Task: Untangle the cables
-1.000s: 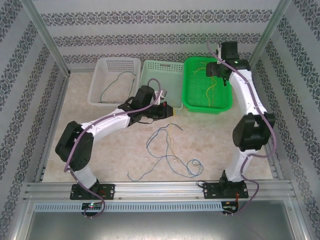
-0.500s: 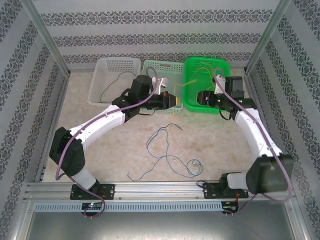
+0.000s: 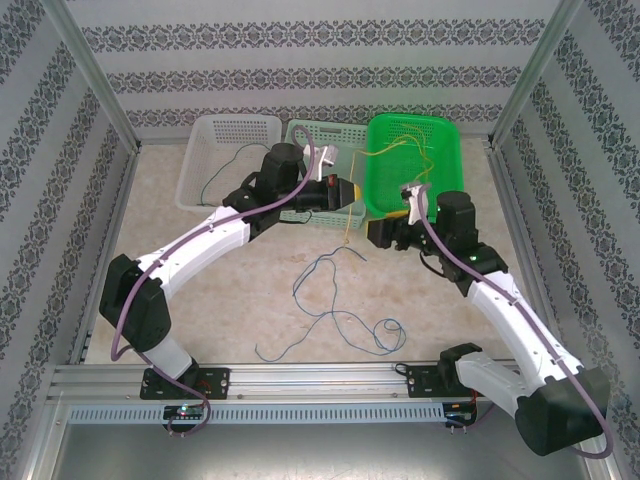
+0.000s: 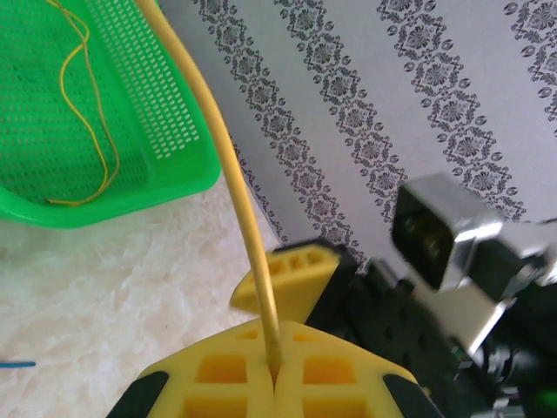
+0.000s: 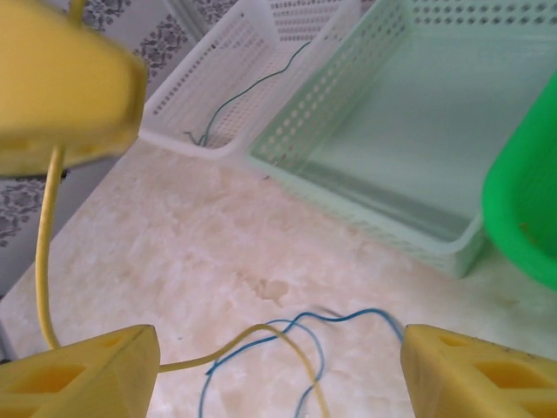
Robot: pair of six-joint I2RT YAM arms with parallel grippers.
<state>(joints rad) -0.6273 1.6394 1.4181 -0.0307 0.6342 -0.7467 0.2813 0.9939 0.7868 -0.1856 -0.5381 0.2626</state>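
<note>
Your left gripper (image 3: 350, 190) is clamped shut on a yellow cable (image 4: 233, 165) and holds it up just left of the green basket (image 3: 430, 216). From the jaws the cable sticks out one way, its free end in the air over that basket. The other way it hangs down to the table (image 3: 230, 300) in front of the basket's left corner, where it meets the blue cables (image 5: 348, 315). Your right gripper (image 3: 372, 235) stands open and holds nothing. It is just in front of the same corner, facing the hanging yellow run. By the look of it you are partway through: a dark green cable (image 3: 235, 165) lies in the white basket (image 3: 190, 185), well left of the green one, and other yellow strands (image 4: 83, 104) lie inside the green basket. What is left is to free this yellow cable's tail from the blue loops and then deal with the blue ones themselves.
</note>
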